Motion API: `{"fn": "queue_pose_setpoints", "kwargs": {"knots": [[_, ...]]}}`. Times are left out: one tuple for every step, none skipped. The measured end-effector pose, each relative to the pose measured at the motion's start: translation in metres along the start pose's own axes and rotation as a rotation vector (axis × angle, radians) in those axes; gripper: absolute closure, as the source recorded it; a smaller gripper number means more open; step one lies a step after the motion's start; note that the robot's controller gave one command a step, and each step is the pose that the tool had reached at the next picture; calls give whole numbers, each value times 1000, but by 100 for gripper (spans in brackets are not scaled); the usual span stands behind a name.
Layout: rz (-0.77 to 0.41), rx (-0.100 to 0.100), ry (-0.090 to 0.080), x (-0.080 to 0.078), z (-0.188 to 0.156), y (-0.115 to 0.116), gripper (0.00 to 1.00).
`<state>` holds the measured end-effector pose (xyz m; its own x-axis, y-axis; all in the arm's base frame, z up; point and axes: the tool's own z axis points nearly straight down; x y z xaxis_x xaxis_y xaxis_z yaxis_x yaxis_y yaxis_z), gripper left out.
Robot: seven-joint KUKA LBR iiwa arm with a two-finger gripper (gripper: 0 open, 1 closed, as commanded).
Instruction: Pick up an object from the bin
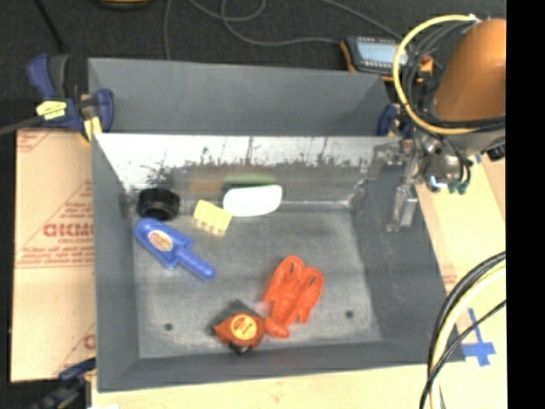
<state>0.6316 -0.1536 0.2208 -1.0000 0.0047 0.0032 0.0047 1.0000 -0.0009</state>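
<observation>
the gripper (402, 211) hangs at the right side of the grey metal bin (238, 100), above the sloping right wall and well apart from everything on the floor. from here i cannot tell whether it is open or closed. the arm's rounded orange cover (477, 66) sits above it at the bin's far right corner.

nearest to it is a smooth white oval piece (252, 200), lying along the foot of the back wall with its long axis running left to right. just beside its left end is a small pale yellow block (212, 216), and further left a black round cap (157, 201).

below those lies a blue plastic tool with a round orange label on its head (170, 247). its head is up and to the left, and its handle points down and to the right.

toward the front middle lies an orange-red rubbery thing with several lobes (292, 295). its long axis tilts from upper right to lower left, and its lower end is touching an orange and black tape measure (238, 327) near the front wall.
</observation>
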Motion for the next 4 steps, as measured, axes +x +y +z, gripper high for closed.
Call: {"fn": "queue_pose_setpoints", "kwargs": {"knots": [[-3, 1, -8, -1, -5, 1, 0], [-182, 2, -9, 12, 45, 23, 0], [-208, -4, -4, 40, 64, 87, 0], [-536, 2, -9, 36, 64, 84, 0]]}}
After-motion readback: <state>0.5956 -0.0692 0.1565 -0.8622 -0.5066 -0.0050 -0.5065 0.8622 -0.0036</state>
